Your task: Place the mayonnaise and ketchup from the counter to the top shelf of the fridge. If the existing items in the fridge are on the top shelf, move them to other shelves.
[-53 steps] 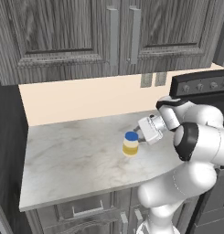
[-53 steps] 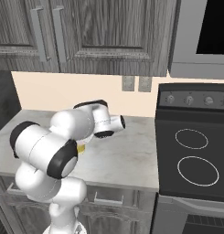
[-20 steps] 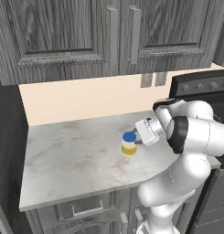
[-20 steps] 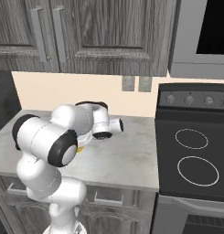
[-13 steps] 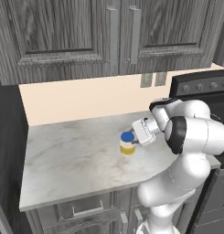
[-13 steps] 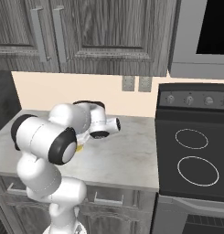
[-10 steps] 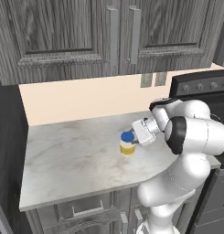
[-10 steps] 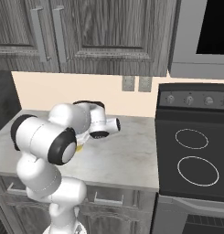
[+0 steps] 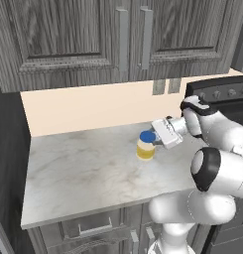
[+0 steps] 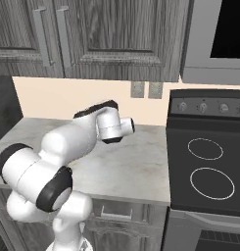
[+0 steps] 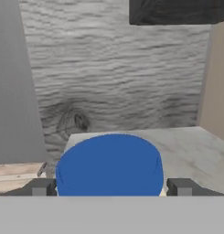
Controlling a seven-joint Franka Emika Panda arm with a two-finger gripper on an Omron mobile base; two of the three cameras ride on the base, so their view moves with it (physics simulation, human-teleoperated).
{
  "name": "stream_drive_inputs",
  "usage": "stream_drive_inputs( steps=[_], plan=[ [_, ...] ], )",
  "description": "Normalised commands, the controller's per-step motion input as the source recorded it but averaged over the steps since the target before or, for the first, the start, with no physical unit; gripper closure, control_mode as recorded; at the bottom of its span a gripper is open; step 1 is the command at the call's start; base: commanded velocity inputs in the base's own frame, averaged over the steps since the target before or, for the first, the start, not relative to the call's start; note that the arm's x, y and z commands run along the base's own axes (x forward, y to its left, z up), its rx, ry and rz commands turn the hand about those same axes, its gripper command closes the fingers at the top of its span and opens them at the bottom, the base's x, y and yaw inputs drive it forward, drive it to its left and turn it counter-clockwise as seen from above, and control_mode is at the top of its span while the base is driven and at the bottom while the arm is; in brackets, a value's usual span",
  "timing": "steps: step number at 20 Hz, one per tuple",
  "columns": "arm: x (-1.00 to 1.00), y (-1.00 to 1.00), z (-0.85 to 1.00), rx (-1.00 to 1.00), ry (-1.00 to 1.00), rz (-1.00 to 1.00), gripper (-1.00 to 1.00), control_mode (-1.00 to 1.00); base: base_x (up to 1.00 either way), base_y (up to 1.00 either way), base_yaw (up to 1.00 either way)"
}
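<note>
Left base view, mayonnaise (image 9: 146,146) held in gripper above marbled counter (image 9: 78,168), wood-grain cabinets (image 9: 68,34) above

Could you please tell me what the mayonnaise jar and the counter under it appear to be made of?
The mayonnaise looks like smooth plastic or glass: cream body with a darker yellow band, matte blue lid, probably plastic. The counter looks like polished marbled stone: beige-grey with faint veins.
</note>
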Motion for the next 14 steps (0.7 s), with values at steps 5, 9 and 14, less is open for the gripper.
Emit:
stream_drive_inputs(
  steps=[5,9,14],
  plan=[
    [-0.80,-0.23,1.00,-0.01,0.00,-0.02,1.00,-1.00,0.00,0.00,0.00],
    [-0.93,-0.35,1.00,-0.03,0.00,-0.02,1.00,-1.00,0.00,0.00,0.00],
    [-0.99,-0.13,1.00,-0.08,0.00,-0.02,1.00,-1.00,0.00,0.00,0.00]
  ],
)
